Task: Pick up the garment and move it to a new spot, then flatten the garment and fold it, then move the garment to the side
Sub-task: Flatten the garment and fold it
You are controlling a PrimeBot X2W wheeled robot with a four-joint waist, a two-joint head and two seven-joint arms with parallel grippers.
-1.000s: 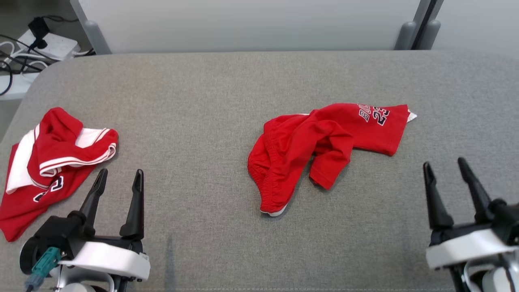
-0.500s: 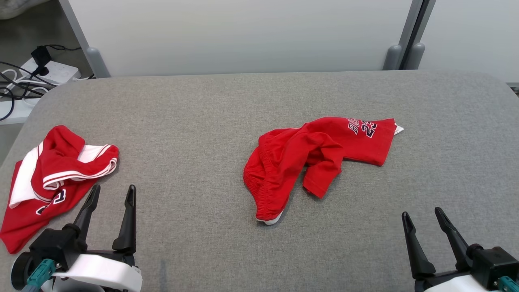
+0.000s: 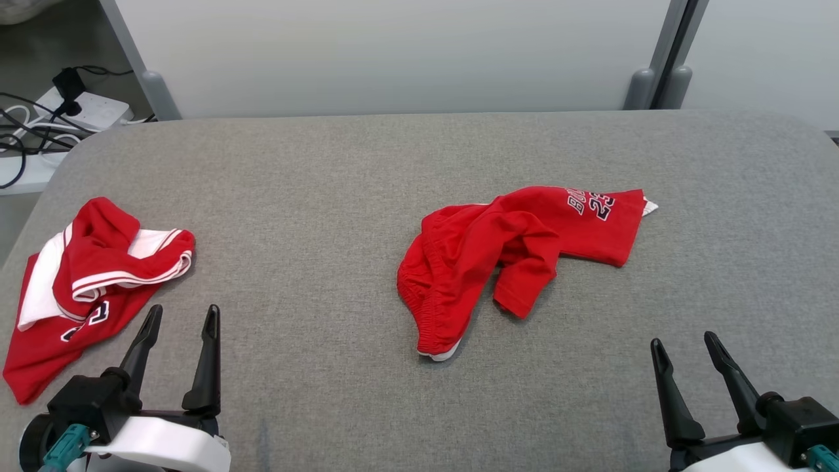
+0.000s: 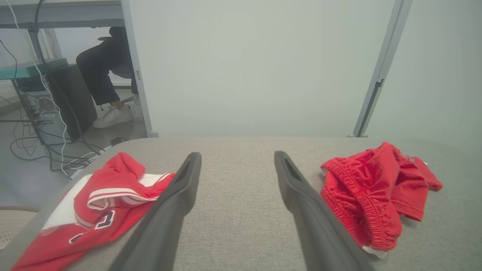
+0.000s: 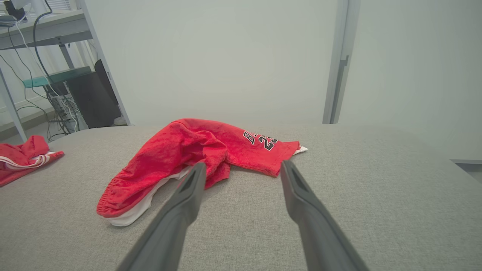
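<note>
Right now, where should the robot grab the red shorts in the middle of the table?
On the red shorts, probably the elastic waistband at the near end, from above: it bunches into a thick ridge, while the printed leg lies flat.

A grey cloth-covered table (image 3: 314, 177) carries two garments. Red shorts (image 3: 485, 249) lie crumpled near its middle. A red-and-white jersey (image 3: 85, 288) lies bunched by its left edge, well apart.

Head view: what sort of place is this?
Probably an office-like robot lab, not a home: a fabric-covered grey table in front of white partition panels and a power strip with loose cables.
</note>
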